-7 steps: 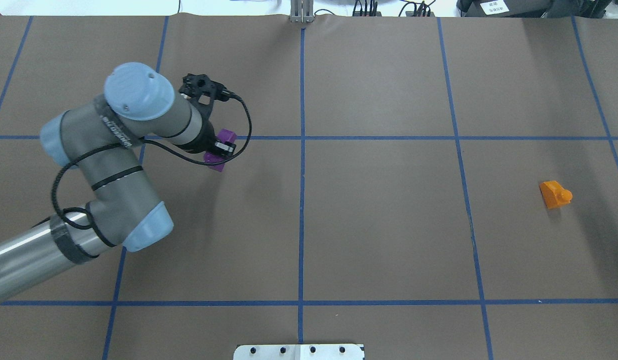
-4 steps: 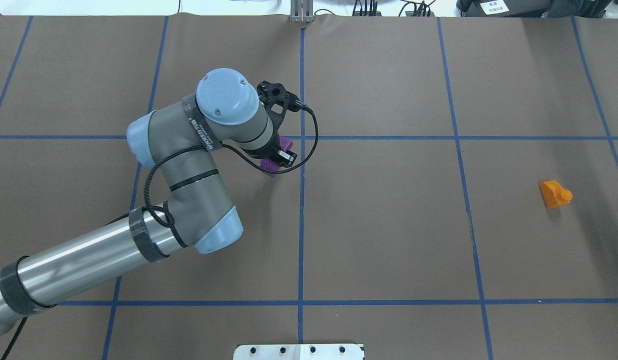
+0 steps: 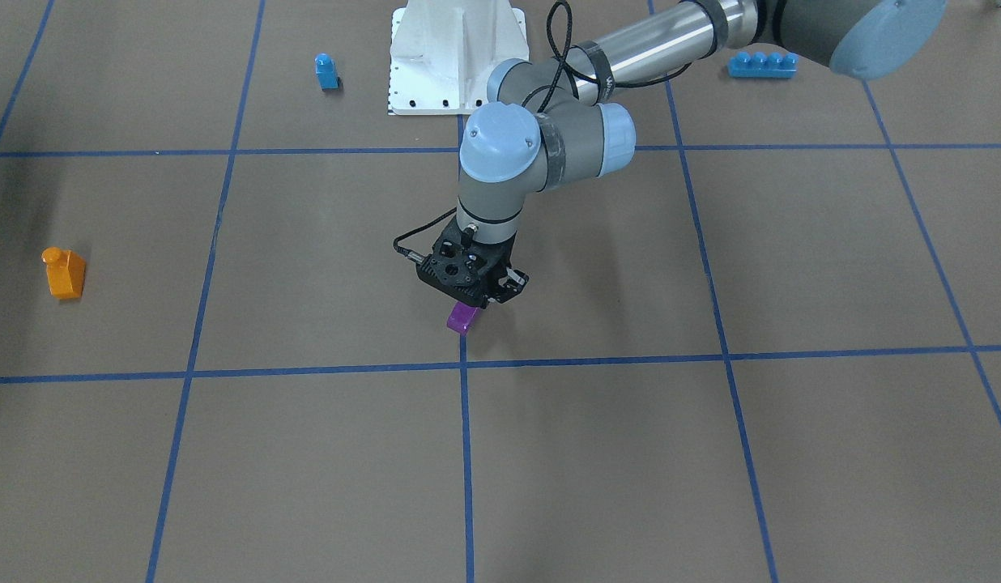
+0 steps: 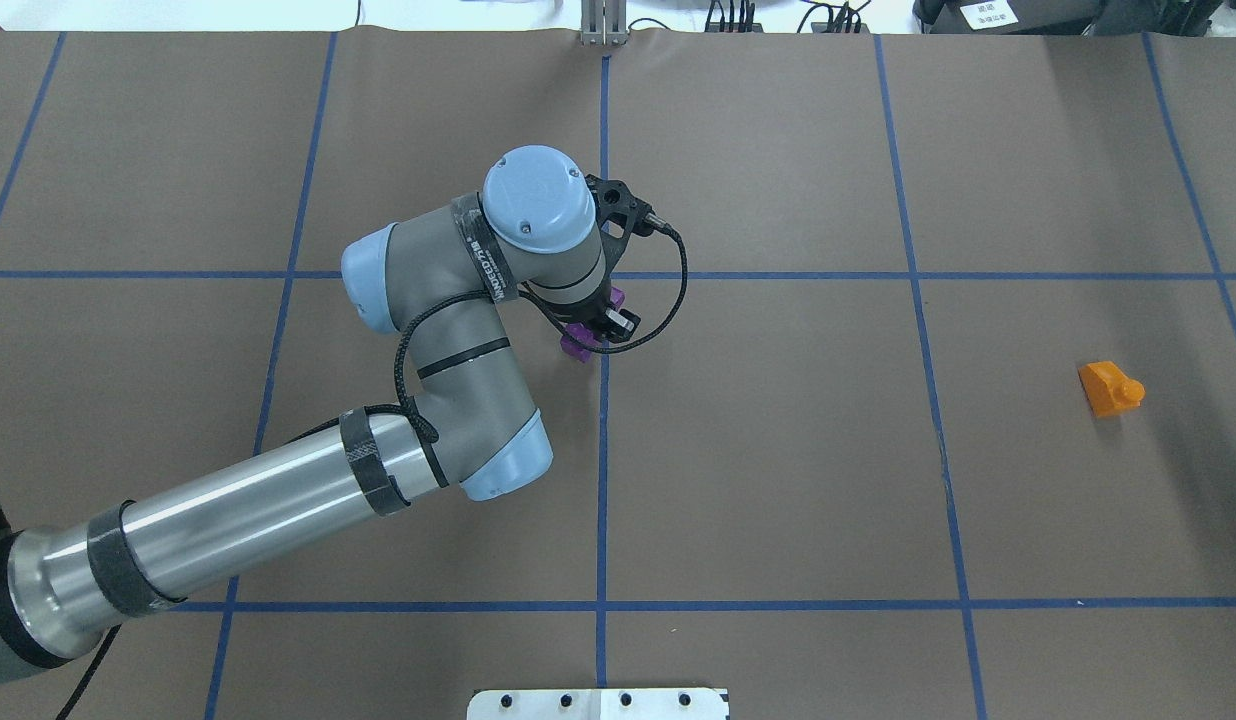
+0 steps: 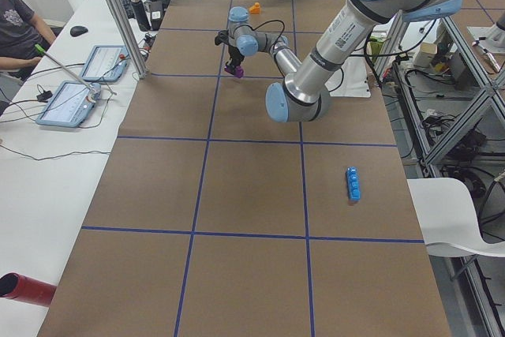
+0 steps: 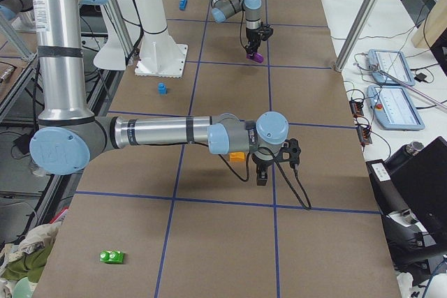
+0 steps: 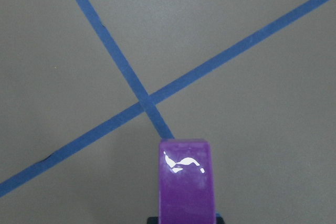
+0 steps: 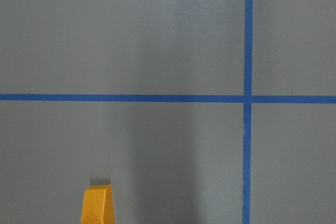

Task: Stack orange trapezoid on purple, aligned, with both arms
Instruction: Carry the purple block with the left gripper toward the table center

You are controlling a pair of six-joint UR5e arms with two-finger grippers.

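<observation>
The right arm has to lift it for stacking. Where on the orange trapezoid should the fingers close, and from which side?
Come down from above onto the orange trapezoid, closing on the two flat faces flanking its slope, below the stud. It seems to stand upright, stud up, slope toward the middle of the table. A sloped face would likely slip, and this leaves the underside free for the purple block.

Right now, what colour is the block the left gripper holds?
Purple; the left wrist view shows the block best.

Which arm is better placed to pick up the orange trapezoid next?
Right. The orange trapezoid lies far on the robot's right, showing in the right wrist view; the left hand is at centre, shut on the purple block.
</observation>
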